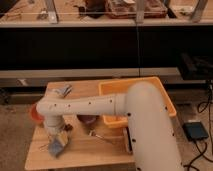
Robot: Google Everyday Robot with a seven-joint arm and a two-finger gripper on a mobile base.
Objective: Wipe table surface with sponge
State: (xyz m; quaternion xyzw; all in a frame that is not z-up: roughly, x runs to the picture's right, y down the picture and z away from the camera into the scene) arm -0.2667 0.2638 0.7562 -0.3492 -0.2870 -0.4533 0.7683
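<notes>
**Sponge (58, 146) right under the hand (55, 131)**

The hand is down at the front-left corner of the table (87, 151). The one sponge lies just below it on the front-edge side and looks like it's touching. Honestly can't tell if the hand is clamped on it. Also there: one orange bowl (34, 113), one yellow bin (150, 86), one dark bowl (88, 120).

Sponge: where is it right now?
In the camera view the sponge sits near the front edge of the table at picture left, directly under the gripper, with the orange bowl just behind it.
</notes>
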